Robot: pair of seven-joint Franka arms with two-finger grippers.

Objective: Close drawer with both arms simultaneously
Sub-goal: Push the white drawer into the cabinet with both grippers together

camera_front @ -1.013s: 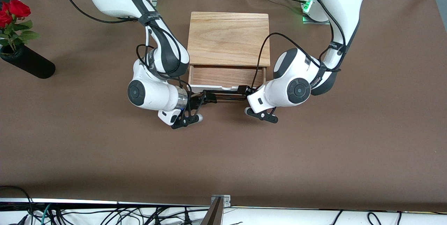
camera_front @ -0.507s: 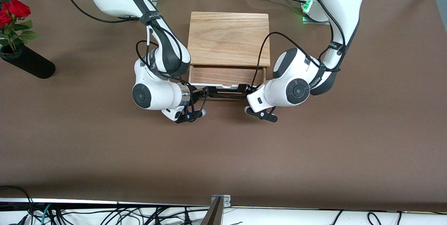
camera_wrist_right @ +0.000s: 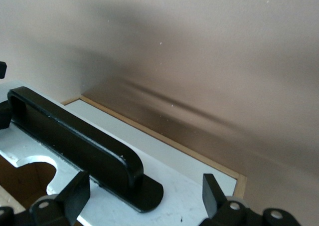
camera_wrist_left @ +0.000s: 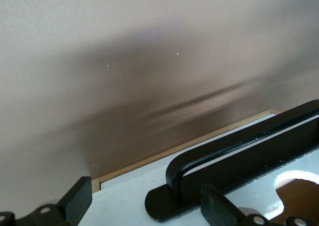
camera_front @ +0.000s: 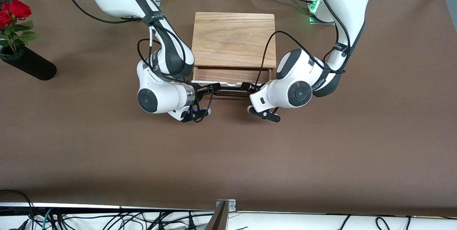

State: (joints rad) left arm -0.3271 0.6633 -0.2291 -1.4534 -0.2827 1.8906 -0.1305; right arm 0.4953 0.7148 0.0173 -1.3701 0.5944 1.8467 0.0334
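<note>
Two robot arms are pressing on the drawer (camera_front: 232, 77) of a wooden box (camera_front: 234, 39) at the middle of the table (camera_front: 228, 158), and the job is looking partly done: only a narrow strip of the drawer's wood floor is showing between the box's top and the white front panel (camera_wrist_left: 129, 198), so a short push is remaining before it sits flush.

The left gripper (camera_front: 252, 88) is sitting at the handle (camera_front: 230, 92) end toward the left arm's side, fingers (camera_wrist_left: 77, 201) spread apart on either side of the bar (not clamped on it). The right gripper (camera_front: 204, 89) is mirroring it at the handle's other end, its fingers (camera_wrist_right: 212, 193) likewise apart.

A black vase of red roses (camera_front: 21, 53) is standing well apart, at the right arm's end of the table.
</note>
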